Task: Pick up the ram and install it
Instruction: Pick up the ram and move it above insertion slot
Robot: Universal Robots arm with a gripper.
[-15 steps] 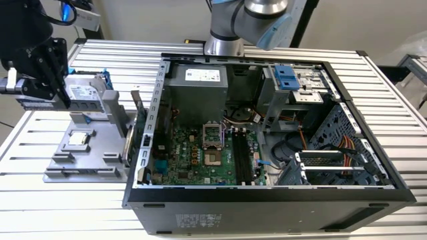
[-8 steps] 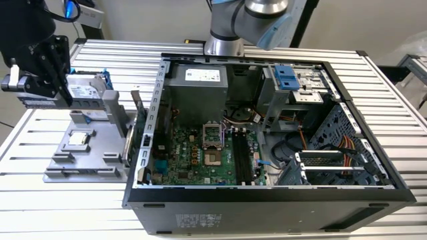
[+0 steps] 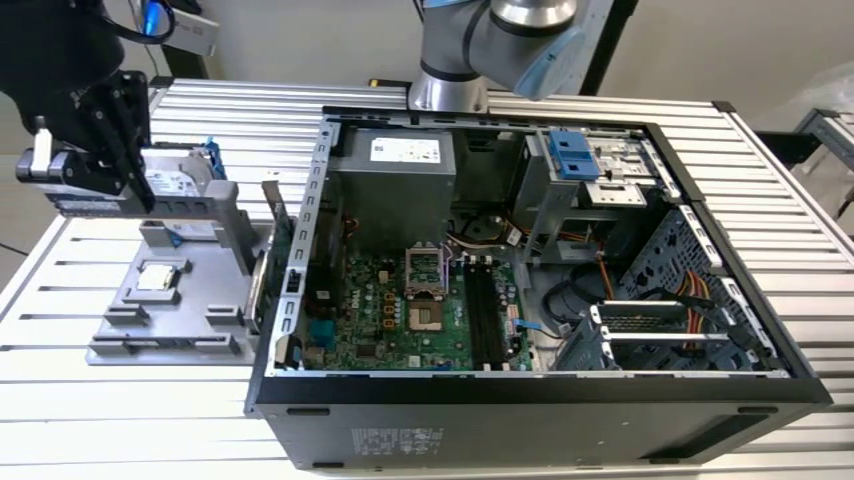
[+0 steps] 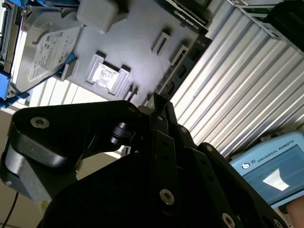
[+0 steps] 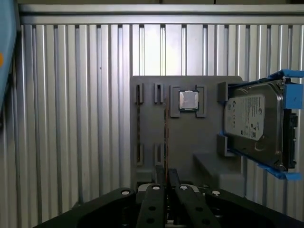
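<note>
The ram point(image 5: 166, 142) is seen edge-on in the first wrist view, as a thin tan line running straight out of the gap of the hand point(image 5: 167, 177). Fingers point(image 5: 160, 176) sit tight together in both wrist views. The hand reads as clenched on the ram, pinching its flat faces, though the contact itself is hidden. The stick hangs level and touches nothing beneath it.

Well below: a grey holder tray point(image 5: 152, 128) on the ribbed worktop point(image 5: 71, 123). A processor chip point(image 5: 188, 100) sits in its pocket. A hard drive point(image 5: 254, 126) leans in its blue frame at the tray's edge.

Exterior view: an open computer case point(image 3: 534, 410) stands just beside the tray, toward that view's right. The long black memory slots point(image 3: 483, 315) on the motherboard look vacant, so nothing is installed yet.

Judgement: the carry is the step in hand. A thin board in a narrow pinch can pivot, so slow, level travel suits it. It needs height enough to clear the hard drive and the case wall, with the board's long edge held parallel to the slots.
</note>
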